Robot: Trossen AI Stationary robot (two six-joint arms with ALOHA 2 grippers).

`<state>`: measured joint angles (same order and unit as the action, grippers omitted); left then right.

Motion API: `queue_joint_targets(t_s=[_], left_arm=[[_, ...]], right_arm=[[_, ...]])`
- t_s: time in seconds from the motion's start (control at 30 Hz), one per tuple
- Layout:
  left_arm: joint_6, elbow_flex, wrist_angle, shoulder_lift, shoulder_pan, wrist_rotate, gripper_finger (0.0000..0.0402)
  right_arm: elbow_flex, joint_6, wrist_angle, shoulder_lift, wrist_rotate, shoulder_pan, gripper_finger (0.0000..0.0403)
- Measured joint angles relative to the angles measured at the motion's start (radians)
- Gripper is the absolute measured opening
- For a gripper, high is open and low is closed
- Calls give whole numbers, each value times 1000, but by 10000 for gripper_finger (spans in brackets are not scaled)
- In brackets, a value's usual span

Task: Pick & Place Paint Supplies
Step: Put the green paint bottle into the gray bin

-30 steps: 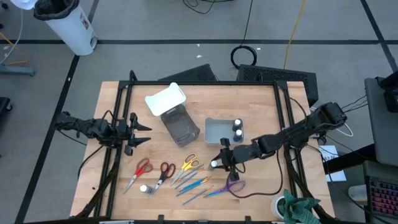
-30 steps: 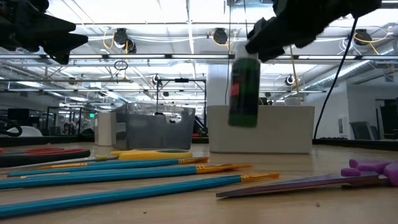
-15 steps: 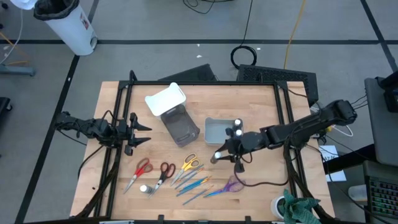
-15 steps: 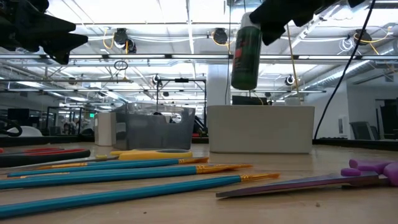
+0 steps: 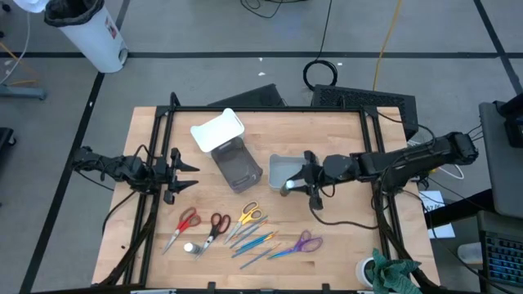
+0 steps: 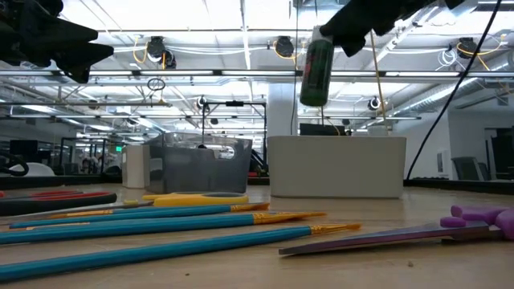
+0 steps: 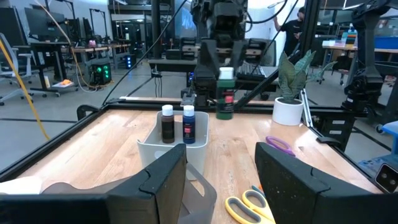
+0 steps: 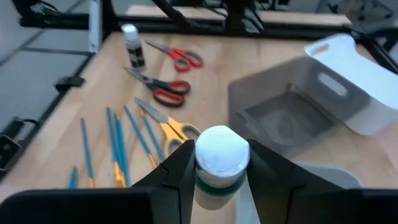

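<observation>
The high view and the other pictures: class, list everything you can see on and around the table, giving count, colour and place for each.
White bin: one, mid-table; two bottles inside.
Grey bin: one, translucent, beside the white bin.
White tub: one, tipped against the grey bin at the far side.
Green bottle: one, white cap, held above the white bin's near edge.
Loose bottle: one, white cap, near edge by the red scissors.
Scissors: four; two red, one yellow, one purple, along the near side.
Brushes: several, teal, between the yellow and purple scissors.
Potted plant: one, green, near right corner.
Left claw: open, idle at the left edge.
Right claw: shut on the green bottle.
</observation>
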<state>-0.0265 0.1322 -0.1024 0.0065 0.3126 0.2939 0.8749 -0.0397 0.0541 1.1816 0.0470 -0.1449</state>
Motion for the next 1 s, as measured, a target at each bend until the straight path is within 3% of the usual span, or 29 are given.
queue_joint_targets(t_s=[1.0], left_arm=[[0,0,0,0,0,0,200]], right_arm=[[0,52,41,0,0,159,112]])
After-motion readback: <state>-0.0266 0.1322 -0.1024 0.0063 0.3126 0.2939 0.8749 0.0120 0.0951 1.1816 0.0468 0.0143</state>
